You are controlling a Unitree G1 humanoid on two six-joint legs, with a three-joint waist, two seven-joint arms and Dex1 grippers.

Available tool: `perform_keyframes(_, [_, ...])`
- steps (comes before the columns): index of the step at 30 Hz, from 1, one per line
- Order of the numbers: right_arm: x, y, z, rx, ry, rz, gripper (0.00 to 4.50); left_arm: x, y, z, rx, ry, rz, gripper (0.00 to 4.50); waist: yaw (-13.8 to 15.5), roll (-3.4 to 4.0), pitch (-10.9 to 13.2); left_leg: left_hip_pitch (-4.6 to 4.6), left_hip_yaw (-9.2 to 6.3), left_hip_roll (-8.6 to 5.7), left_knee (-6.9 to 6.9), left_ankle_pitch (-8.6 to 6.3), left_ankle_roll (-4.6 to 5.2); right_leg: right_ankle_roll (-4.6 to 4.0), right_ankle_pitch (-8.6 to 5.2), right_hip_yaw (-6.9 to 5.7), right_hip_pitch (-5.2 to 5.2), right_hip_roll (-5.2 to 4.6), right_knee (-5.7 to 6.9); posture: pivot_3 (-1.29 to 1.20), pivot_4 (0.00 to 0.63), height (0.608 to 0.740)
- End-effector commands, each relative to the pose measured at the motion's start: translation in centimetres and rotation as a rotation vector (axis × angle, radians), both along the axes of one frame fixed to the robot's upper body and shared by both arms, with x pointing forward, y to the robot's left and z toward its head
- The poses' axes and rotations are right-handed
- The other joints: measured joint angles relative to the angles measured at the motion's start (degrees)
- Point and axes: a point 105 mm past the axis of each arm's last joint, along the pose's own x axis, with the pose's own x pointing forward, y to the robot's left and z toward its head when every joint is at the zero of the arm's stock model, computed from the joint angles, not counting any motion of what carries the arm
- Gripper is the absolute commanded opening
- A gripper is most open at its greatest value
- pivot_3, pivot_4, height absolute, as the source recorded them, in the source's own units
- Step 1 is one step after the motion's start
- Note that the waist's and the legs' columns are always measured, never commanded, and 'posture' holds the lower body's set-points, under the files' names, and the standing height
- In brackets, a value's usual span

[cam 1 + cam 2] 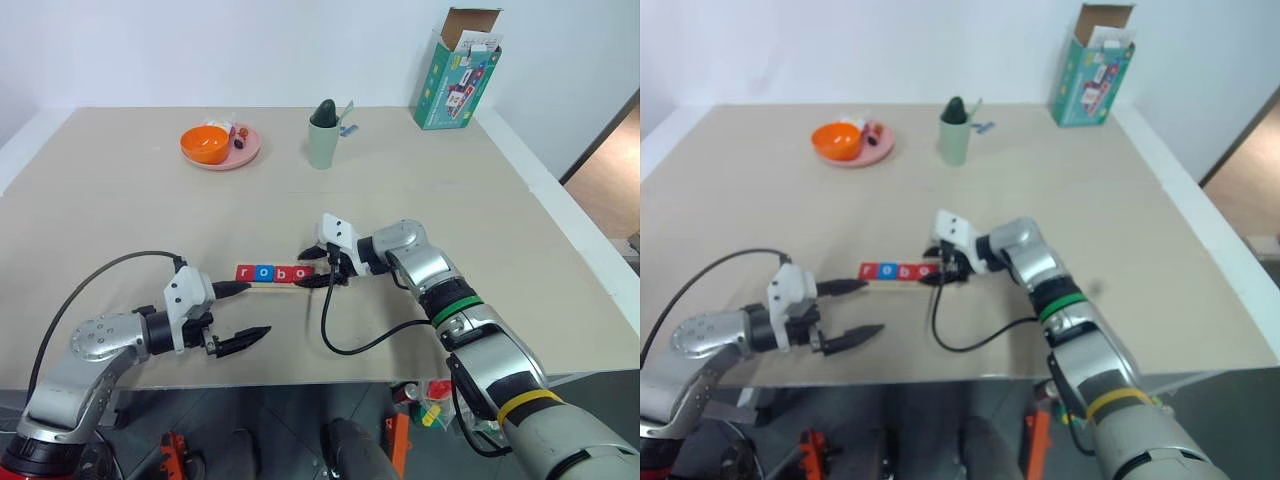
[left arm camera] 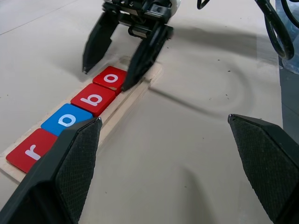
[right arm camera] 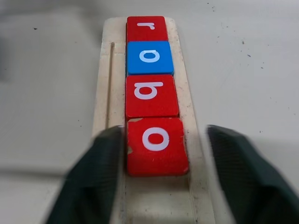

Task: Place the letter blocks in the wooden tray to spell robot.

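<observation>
The wooden tray (image 3: 105,93) lies on the table in front of me, seen also at tray (image 1: 275,283). Four letter blocks sit in it in a row: red r (image 3: 146,28), blue o (image 3: 150,57), red b (image 3: 151,95), red o (image 3: 156,145). My right gripper (image 1: 305,270) is at the tray's right end, open, with one finger on each side of the last red o and not gripping it. My left gripper (image 1: 255,308) hovers open just in front of the tray's left end, holding nothing.
A pink plate (image 1: 245,152) with an orange bowl sits at the far left. A green cup (image 1: 322,135) stands far centre, and a green carton (image 1: 457,80) at the far right. My right arm's black cable (image 1: 350,345) loops above the table near the front edge.
</observation>
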Motion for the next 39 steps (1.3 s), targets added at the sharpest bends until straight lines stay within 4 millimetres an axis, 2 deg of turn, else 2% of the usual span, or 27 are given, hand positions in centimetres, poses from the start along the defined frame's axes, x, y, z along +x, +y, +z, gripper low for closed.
perform_keyframes(1, [0.4, 0.3, 3.6, 0.104, -0.061, -0.018, 4.48, 0.2, -0.2, 0.7, 0.001, -0.040, -0.013, 4.50, 0.00, 0.01, 0.00, -0.01, 0.00, 0.00, -0.01, 0.00, 0.00, 0.01, -0.01, -0.01, -0.01, 0.00, 0.00, 0.00, 0.150, 0.740])
perform_keyframes(4, [0.7, -0.7, 6.8, 0.234, -0.080, -0.126, 4.48, 0.0, -0.4, 1.1, 0.019, -0.063, -0.040, 4.50, 0.03, 0.01, 0.01, -0.09, -0.03, 0.00, -0.04, 0.00, 0.00, 0.06, -0.04, -0.02, -0.06, 0.00, 0.00, 0.00, 0.150, 0.740])
perform_keyframes(7, [1.0, -2.9, 9.4, 0.357, -0.137, -0.307, 4.48, -0.2, -0.9, 1.6, 0.029, -0.086, -0.075, 4.50, 0.10, 0.01, 0.01, -0.11, -0.06, -0.01, -0.08, -0.01, -0.02, 0.10, -0.10, -0.02, -0.06, -0.02, 0.00, 0.00, 0.150, 0.740])
perform_keyframes(10, [1.4, -6.0, 10.2, 0.426, -0.265, -0.588, 4.48, -0.3, -1.4, 2.1, 0.039, -0.105, -0.095, 4.50, 0.43, -0.02, -0.01, -0.15, -0.14, -0.04, -0.11, -0.03, -0.05, 0.11, -0.18, -0.09, -0.05, -0.05, -0.01, 0.00, 0.150, 0.740])
perform_keyframes(13, [0.8, -10.2, 7.6, 0.406, -0.376, -0.986, 4.48, -0.2, -2.0, 2.9, 0.036, -0.126, -0.125, 4.50, 0.60, -0.09, -0.07, -0.16, -0.18, -0.08, -0.13, -0.04, -0.07, 0.13, -0.22, -0.11, -0.05, -0.10, -0.01, 0.00, 0.150, 0.740])
perform_keyframes(17, [-0.3, -11.8, 4.8, 0.341, -0.355, -1.173, 4.48, 0.0, -2.3, 3.2, 0.037, -0.133, -0.137, 4.50, 0.05, 0.00, -0.02, -0.16, -0.02, -0.13, -0.13, -0.05, -0.12, 0.15, -0.18, 0.06, -0.13, -0.11, 0.00, 0.00, 0.150, 0.740])
perform_keyframes(20, [-1.1, -12.4, 2.9, 0.323, -0.312, -1.243, 4.48, 0.1, -2.5, 3.3, 0.029, -0.133, -0.143, 4.50, -0.36, 0.00, -0.02, -0.08, 0.09, -0.12, -0.09, -0.04, -0.12, 0.17, -0.09, 0.18, -0.13, -0.08, 0.00, 0.00, 0.150, 0.740])
perform_keyframes(23, [-1.3, -12.9, 1.9, 0.299, -0.292, -1.282, 4.48, 0.0, -2.7, 3.2, 0.027, -0.130, -0.155, 4.50, -0.35, -0.01, -0.03, -0.03, 0.03, -0.11, -0.09, 0.00, -0.05, 0.12, -0.08, 0.14, -0.07, -0.06, 0.00, 0.00, 0.150, 0.740])
perform_keyframes(32, [-2.0, -12.7, -0.8, 0.288, -0.142, -1.321, 4.48, 0.0, -3.0, 2.9, 0.034, -0.127, -0.171, 4.50, -0.32, -0.03, -0.04, -0.05, 0.03, -0.12, -0.09, 0.04, -0.04, 0.12, -0.09, 0.14, -0.05, -0.07, -0.01, 0.00, 0.150, 0.740])
perform_keyframes(35, [-2.2, -12.4, -0.9, 0.304, -0.121, -1.316, 3.64, 0.0, -3.1, 2.8, 0.034, -0.124, -0.174, 4.50, -0.32, -0.03, -0.04, -0.05, 0.01, -0.12, -0.10, 0.04, -0.04, 0.13, -0.09, 0.12, -0.05, -0.07, -0.01, 0.00, 0.150, 0.740])
perform_keyframes(39, [-3.5, -11.6, -1.1, 0.322, -0.075, -1.292, 2.21, -0.1, -3.0, 2.5, 0.042, -0.116, -0.176, 4.50, -0.25, -0.04, -0.04, -0.06, 0.00, -0.13, -0.10, 0.04, -0.04, 0.14, -0.11, 0.12, -0.03, -0.08, -0.01, 0.00, 0.150, 0.740])
